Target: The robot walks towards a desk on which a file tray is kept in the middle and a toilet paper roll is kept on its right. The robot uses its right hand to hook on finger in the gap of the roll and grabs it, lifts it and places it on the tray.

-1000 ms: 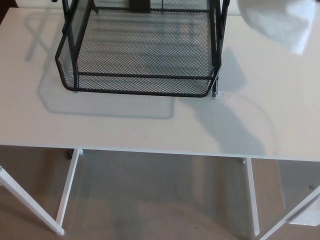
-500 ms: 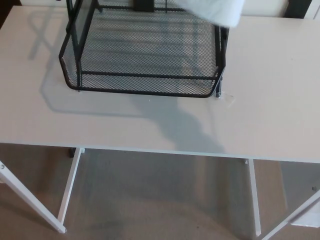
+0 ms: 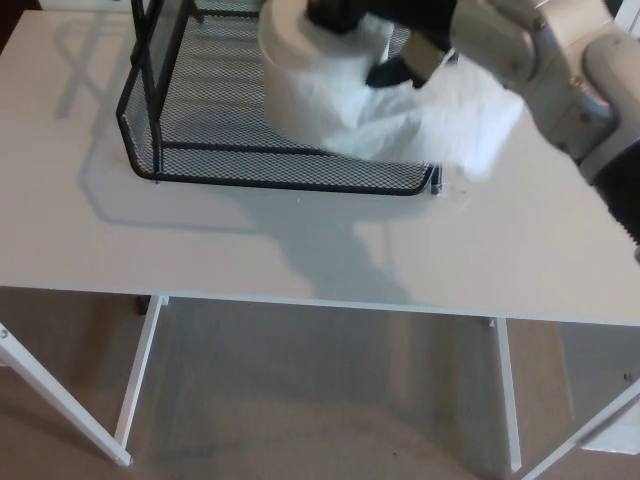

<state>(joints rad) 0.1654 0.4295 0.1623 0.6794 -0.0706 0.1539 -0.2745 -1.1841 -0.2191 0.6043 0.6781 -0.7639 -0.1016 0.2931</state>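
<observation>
A white toilet paper roll (image 3: 305, 80) hangs over the black mesh file tray (image 3: 200, 150), with a loose tail of paper (image 3: 450, 125) trailing to the right past the tray's edge. My right hand (image 3: 375, 25) comes in from the upper right on a pale forearm (image 3: 545, 55). One black finger is hooked into the roll's core and the hand is shut on the roll. Whether the roll touches the tray floor I cannot tell. My left hand does not show.
The tray stands on a white desk (image 3: 200, 240), whose front edge runs across the middle of the picture. White desk legs (image 3: 135, 385) and grey carpet lie below it.
My right hand has come down and leftward into view with the roll, from the top edge to low over the tray. The shadow on the desk has shifted left with it.
</observation>
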